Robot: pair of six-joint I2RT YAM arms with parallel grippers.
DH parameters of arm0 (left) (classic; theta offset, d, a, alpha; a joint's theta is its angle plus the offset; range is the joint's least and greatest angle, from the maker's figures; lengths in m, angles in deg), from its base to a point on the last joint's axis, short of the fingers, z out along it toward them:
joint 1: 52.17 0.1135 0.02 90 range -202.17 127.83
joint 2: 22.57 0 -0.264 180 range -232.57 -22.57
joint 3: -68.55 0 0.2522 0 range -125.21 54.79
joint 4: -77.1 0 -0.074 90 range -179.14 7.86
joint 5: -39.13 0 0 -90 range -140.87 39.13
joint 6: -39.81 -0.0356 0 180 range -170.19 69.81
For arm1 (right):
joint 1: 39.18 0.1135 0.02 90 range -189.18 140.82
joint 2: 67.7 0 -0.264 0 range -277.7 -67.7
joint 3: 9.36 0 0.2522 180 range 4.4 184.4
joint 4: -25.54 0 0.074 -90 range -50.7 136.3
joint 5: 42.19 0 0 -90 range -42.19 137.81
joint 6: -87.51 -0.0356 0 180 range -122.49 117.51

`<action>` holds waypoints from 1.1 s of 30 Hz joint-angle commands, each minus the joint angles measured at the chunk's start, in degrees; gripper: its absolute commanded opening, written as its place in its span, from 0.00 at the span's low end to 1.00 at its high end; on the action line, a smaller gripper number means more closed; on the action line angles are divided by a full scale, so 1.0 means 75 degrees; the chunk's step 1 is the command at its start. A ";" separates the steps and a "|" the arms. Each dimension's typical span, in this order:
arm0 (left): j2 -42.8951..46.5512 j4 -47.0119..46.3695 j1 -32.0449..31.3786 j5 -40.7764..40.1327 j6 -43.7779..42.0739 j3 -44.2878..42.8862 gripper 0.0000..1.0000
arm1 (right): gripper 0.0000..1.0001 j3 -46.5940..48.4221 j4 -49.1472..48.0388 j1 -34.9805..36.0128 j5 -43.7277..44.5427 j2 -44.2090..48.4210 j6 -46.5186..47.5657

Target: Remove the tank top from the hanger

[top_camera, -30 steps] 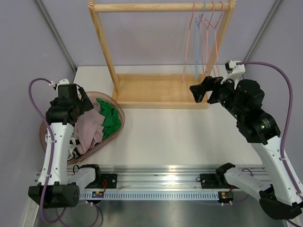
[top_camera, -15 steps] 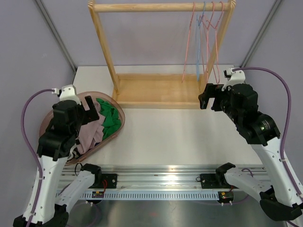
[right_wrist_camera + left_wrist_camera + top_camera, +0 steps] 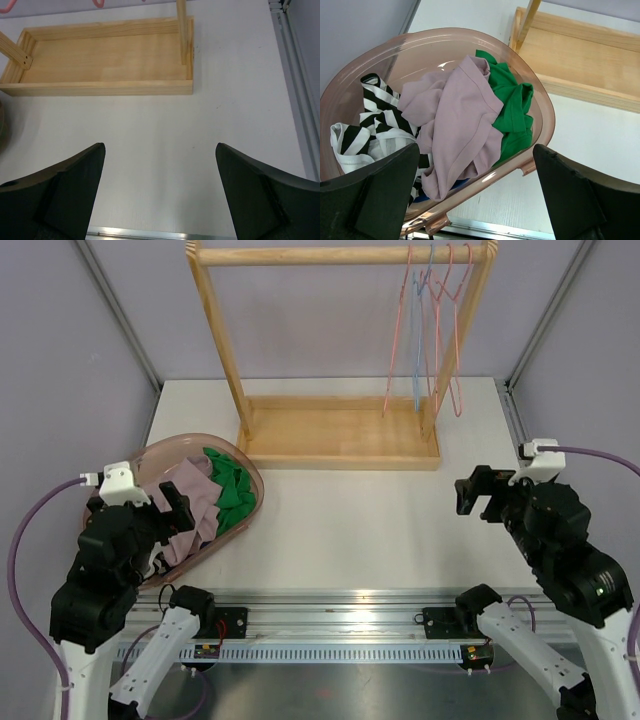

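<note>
The hangers (image 3: 432, 330) are hanging bare at the right end of the wooden rack (image 3: 340, 437), each one pointing long-ways down. No cloth is hanging on them. The clothes are lying in the pink basket (image 3: 542, 112) on the left side of the desk (image 3: 350, 525). A pale purple top (image 3: 465, 115) is lying on the pile, with a green one (image 3: 512, 102) beside it. I am guessing the pale purple one is the tank top, but I cannot tell for sure. So the job is not looking done yet.

The left claw (image 3: 172, 505) is hanging right over the basket, its fingers wide apart and holding nothing. The right claw (image 3: 478, 497) is wide apart too, holding nothing, and hanging over the desk in front of the rack. The pile is lying straight below the left claw, so the left arm is much nearer to it. The right arm is nearer to the hangers, which are hanging up and back from it.
</note>
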 commanded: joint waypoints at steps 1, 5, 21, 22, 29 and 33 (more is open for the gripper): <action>0.0301 0.0120 -0.0039 0.0414 -0.0161 -0.0043 0.99 | 0.99 -0.0104 0.0317 -0.0042 0.0589 0.0424 0.0084; 0.0594 0.0190 -0.0039 0.0403 -0.0184 0.0086 0.99 | 0.99 -0.0081 0.0796 -0.0042 0.0764 0.0588 0.0131; 0.0829 -0.0149 -0.0039 0.0204 -0.0114 0.0426 0.99 | 1.00 -0.0327 0.0622 -0.0042 0.0905 0.0764 0.0085; 0.0829 -0.0173 -0.0039 0.0215 -0.0102 0.0426 0.99 | 0.99 -0.0339 0.0599 -0.0042 0.0905 0.0764 0.0049; 0.0911 -0.0384 -0.0039 0.0215 -0.0055 0.0625 0.99 | 0.99 -0.0351 0.0482 -0.0042 0.0847 0.0718 -0.0021; 0.0864 -0.0431 -0.0039 0.0215 -0.0079 0.0637 0.99 | 0.99 -0.0316 0.0493 -0.0030 0.0847 0.0752 -0.0045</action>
